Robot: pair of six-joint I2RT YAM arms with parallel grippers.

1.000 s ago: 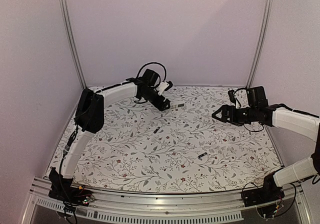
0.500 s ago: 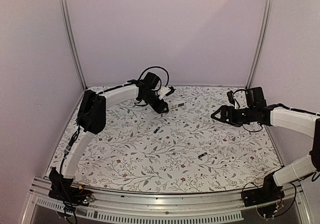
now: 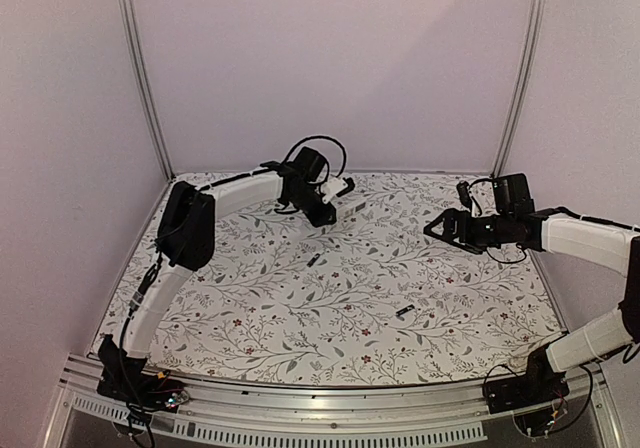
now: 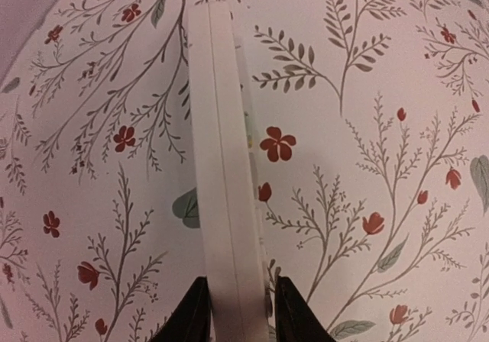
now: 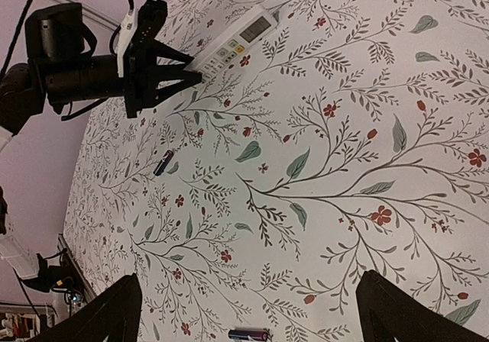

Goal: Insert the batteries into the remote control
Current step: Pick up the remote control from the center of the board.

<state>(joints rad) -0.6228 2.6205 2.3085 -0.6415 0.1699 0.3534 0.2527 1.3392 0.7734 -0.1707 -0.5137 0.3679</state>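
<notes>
Left gripper (image 4: 237, 305) is at the far-centre of the floral tablecloth (image 3: 250, 308). In the left wrist view only its two dark fingertips (image 4: 192, 315) show, at the bottom edge, one pressed on each long side of the remote control (image 4: 221, 128), so it is closed on the remote. The remote stands on its long narrow edge on the cloth and runs from between the tips up to the top centre of the frame. Its near end is cut off by the bottom edge, and the button face is hard to read from this angle, just tiny marks along the right side. In the top view the remote is mostly hidden behind the left gripper. The right wrist view shows it best, upper centre, display and buttons facing sideways, with one end between the left fingers. Right gripper (image 5: 248, 281) hangs over the right side of the table, spread wide with nothing between the fingers. Only the finger ends show, in the bottom corners of its own view. First battery (image 3: 314, 260) lies loose on the cloth around mid-table, well apart from both grippers. Second battery (image 3: 405, 311) lies nearer the front right; in the right wrist view it sits right at the bottom edge, partly cut off, below the open fingers.
</notes>
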